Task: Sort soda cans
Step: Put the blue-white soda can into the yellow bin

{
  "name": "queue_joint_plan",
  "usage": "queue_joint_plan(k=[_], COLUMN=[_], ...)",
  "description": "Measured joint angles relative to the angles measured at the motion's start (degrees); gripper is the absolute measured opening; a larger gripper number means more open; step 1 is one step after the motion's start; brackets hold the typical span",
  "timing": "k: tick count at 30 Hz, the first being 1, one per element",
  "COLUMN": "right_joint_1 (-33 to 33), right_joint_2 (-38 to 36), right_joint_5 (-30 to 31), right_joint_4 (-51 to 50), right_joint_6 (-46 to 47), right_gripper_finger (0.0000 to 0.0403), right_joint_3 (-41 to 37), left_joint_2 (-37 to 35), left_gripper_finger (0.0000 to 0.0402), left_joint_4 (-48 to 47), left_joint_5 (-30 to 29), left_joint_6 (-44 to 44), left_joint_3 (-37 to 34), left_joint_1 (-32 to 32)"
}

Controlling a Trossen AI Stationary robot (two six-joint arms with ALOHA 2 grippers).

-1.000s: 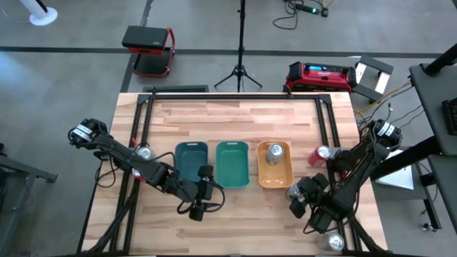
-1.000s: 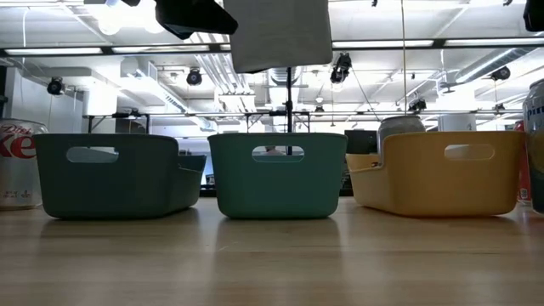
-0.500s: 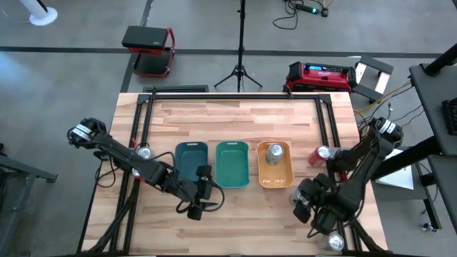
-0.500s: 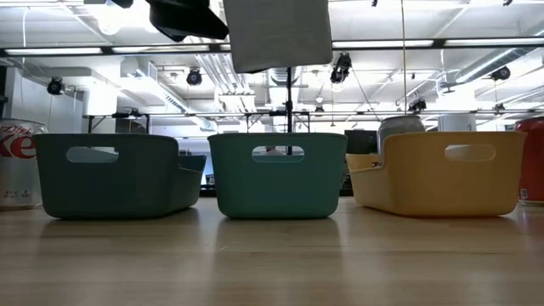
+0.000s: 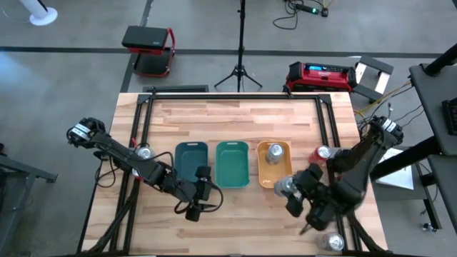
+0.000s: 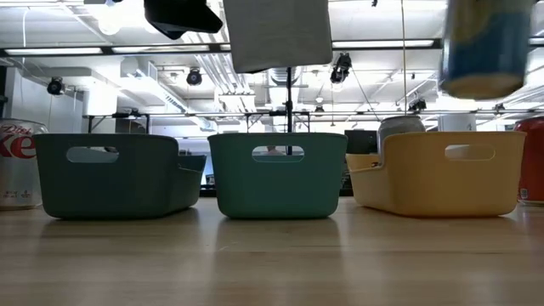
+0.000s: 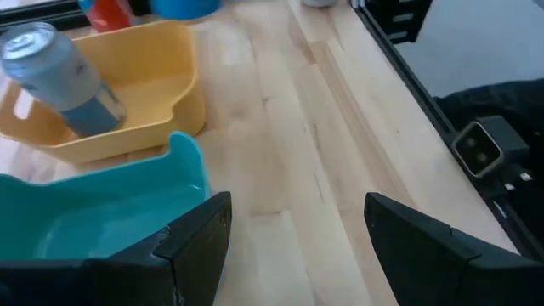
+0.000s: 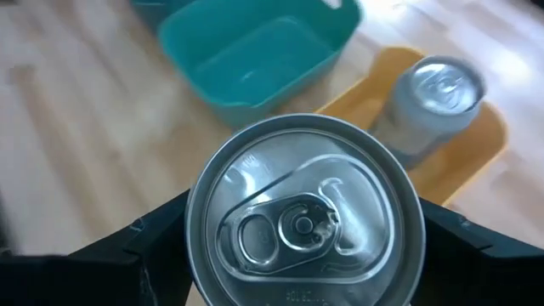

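Butcher-block table in a concrete-floored workshop; three trays in a row; sorting barely begun.

Dark teal tray and teal tray look bare; orange tray holds one silver can; right gripper, fingers clamped on a second silver can, carries it clear of the wood just beside that tray's near corner; left gripper, fingers spread with nothing between them, hovers in front of the dark teal tray; Diet Coke can waits left of the trays, red can to their right, another can by the near right corner, partly under the right arm; by my reckoning one sorted, one on the way, at least three left; a sixth can I cannot find.
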Motion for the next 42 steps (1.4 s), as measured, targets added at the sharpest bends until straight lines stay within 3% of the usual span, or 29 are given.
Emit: queue_joint_plan(k=[9, 15, 20, 25, 42], right_joint_1=[-9.2, -12.4, -13.7, -14.2, -16.9], right_joint_2=[0.2, 0.2, 0.3, 0.3, 4.1], right_joint_5=[-1.5, -2.6, -3.3, -3.1, -5.9], right_joint_4=[6.4, 8.2, 11.3, 17.9, 18.3], right_joint_6=[-5.1, -0.5, 2.4, -3.0, -6.1], right_gripper_finger=[0.0306, 0.0307, 0.0306, 0.0307, 0.0306], right_joint_3=[-6.1, -11.4, -14.1, -15.6, -15.3], left_joint_2=[-0.2, -0.2, -0.2, -0.2, -0.2], left_gripper_finger=[0.0254, 0.0254, 0.0254, 0.0254, 0.0254], left_joint_4=[-1.1, -2.5, -2.5, -2.5, -2.5], left_joint_5=[0.6, 0.6, 0.5, 0.5, 0.5], left_joint_6=[-0.5, -1.5, -1.5, -1.5, -1.9], left_joint_3=[0.0, 0.0, 0.0, 0.0, 0.0], left_joint_1=[-0.2, -0.2, -0.2, -0.2, -0.2])
